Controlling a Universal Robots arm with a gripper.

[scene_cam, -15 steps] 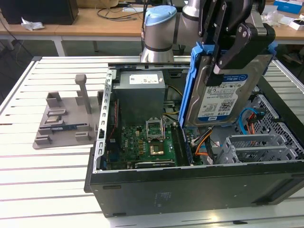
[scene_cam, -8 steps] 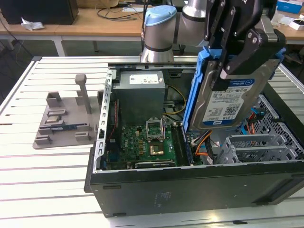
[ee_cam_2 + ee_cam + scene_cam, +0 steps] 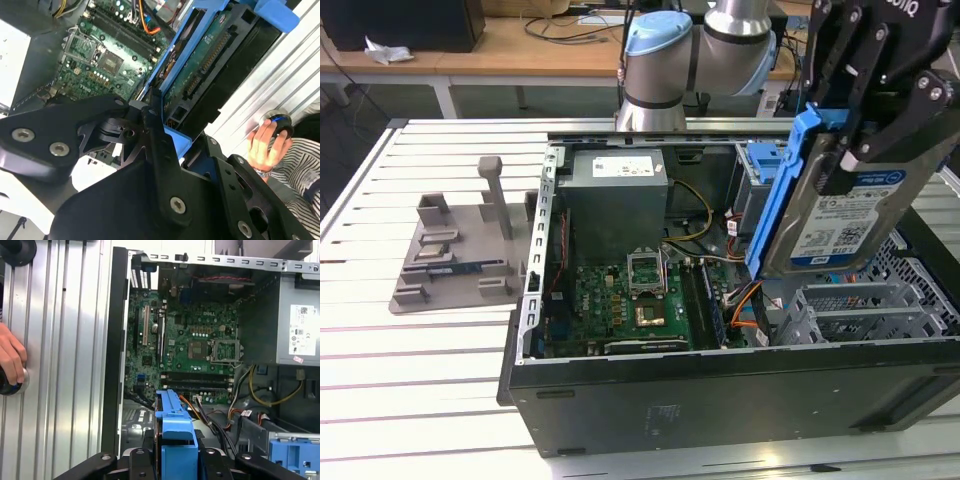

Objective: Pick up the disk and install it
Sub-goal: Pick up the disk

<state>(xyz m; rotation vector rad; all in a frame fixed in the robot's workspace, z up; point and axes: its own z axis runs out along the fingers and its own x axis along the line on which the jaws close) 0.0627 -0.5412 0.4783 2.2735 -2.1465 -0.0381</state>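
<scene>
On the slatted desk lies an open computer case. A grey fixture stands on the desk just beside the case, at the exterior view's left. Inside the case are the grey power supply and the green motherboard. Over the case's end at the exterior view's right, the disk is in the air, tilted, with its label facing outward and a blue rail along its edge. The end effector is clenched on the disk. In the first wrist view a person's hand lies on the desk, apart from the case.
</scene>
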